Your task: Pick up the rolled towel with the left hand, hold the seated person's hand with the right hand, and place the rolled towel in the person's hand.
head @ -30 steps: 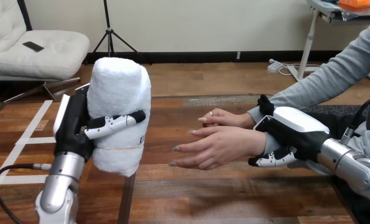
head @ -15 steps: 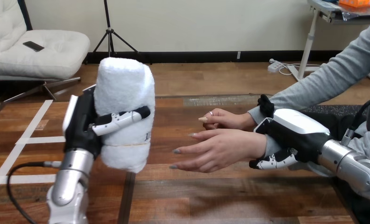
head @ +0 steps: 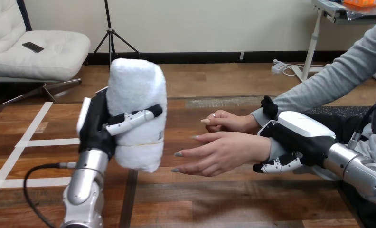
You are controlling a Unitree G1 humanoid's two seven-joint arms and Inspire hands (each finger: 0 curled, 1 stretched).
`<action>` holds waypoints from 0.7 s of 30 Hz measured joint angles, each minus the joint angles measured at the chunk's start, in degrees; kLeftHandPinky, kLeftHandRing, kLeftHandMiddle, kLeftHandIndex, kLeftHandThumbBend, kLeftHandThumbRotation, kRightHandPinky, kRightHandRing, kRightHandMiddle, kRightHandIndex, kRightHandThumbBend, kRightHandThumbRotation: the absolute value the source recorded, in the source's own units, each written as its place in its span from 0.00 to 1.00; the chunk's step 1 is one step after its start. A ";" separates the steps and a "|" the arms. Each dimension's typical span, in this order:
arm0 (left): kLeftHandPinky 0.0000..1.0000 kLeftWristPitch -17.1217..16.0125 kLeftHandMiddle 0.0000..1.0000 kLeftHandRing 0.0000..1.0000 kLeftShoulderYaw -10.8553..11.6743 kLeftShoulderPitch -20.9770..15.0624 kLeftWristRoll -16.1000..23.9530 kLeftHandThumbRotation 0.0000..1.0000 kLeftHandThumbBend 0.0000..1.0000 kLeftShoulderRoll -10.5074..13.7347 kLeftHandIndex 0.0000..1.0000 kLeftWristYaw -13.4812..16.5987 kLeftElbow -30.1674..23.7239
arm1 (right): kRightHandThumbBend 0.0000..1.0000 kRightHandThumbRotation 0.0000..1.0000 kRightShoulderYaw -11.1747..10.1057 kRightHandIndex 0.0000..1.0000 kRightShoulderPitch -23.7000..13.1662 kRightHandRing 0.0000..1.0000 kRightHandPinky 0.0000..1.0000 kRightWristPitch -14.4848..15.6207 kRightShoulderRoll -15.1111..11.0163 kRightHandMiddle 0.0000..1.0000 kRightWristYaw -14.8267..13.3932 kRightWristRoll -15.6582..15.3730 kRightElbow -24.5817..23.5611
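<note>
A white rolled towel [head: 137, 99] stands upright in the air left of centre, above the wooden table [head: 214, 199]. My left hand [head: 99, 126] is shut on it, its thumb lying across the towel's front. The person's hand [head: 219, 151] reaches in from the right, fingers spread and pointing left toward the towel, with a short gap between them. My right hand [head: 297, 137] is shut on the person's wrist, its fingers curled under the grey sleeve. A second hand of the person [head: 229, 120] rests just behind the first.
White tape lines [head: 29, 142] cross the table at the left. A black cable [head: 34, 190] loops beside my left forearm at the lower left. Bare wood lies in front of the person's hand.
My left hand has carried the towel to the right, closer to the person's fingertips. My right hand and the person's hands have stayed in place.
</note>
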 measured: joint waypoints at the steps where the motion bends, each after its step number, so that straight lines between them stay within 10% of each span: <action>1: 0.33 0.00 0.40 0.35 0.00 -0.18 0.08 0.00 0.63 -0.14 0.41 0.09 0.19 | 0.50 0.19 -0.14 0.28 0.07 0.22 0.18 0.00 0.00 0.27 0.09 0.00 -0.22; 21: 0.32 -0.06 0.40 0.35 0.06 -3.43 0.20 0.00 0.65 -2.31 0.41 0.18 2.04 | 0.50 0.16 -1.23 0.27 0.25 0.21 0.18 -0.86 0.02 0.27 0.27 1.06 -1.17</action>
